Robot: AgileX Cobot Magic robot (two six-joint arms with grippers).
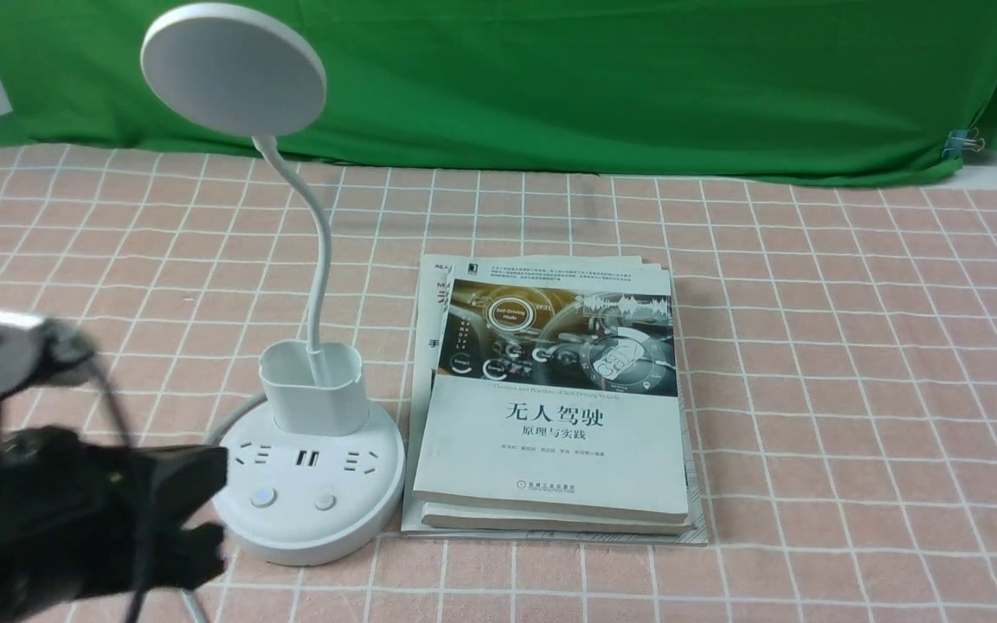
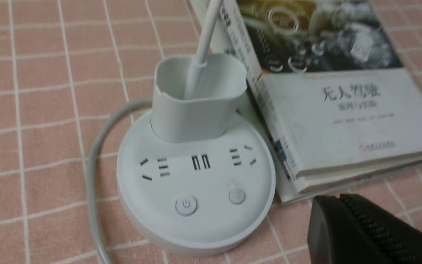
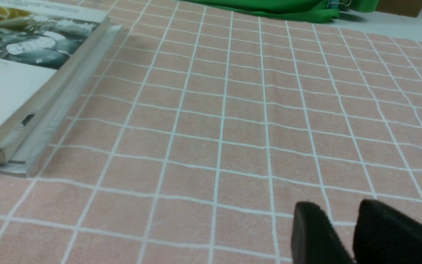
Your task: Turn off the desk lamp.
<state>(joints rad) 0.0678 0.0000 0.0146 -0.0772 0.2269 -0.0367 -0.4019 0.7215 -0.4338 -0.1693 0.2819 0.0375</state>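
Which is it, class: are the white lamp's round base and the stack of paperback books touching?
Touching: the left wrist view shows no pink checked cloth between round base and stack.

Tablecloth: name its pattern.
White grid on pinkish-brown; the tablecloth shows best in the right wrist view.
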